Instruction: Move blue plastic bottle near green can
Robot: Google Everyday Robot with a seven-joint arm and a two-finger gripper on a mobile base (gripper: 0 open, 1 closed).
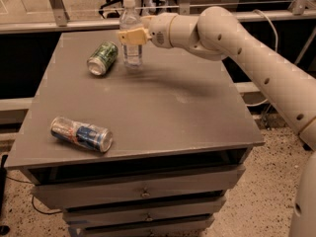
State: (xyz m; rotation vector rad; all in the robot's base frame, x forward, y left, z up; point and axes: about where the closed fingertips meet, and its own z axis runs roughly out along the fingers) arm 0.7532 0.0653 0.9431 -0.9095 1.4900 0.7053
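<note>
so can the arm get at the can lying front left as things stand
Probably not yet: the gripper, at the back of the table beside the green can, has its jaws shut on the bottle. Otherwise only bare table lies between it and the front can, so the way looks free.

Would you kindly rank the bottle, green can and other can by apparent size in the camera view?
1. blue plastic bottle, held upright by the gripper at the table's back.
2-3. blue, red and silver can looks bigger than green can, but lies nearer the camera: unsure.
</note>
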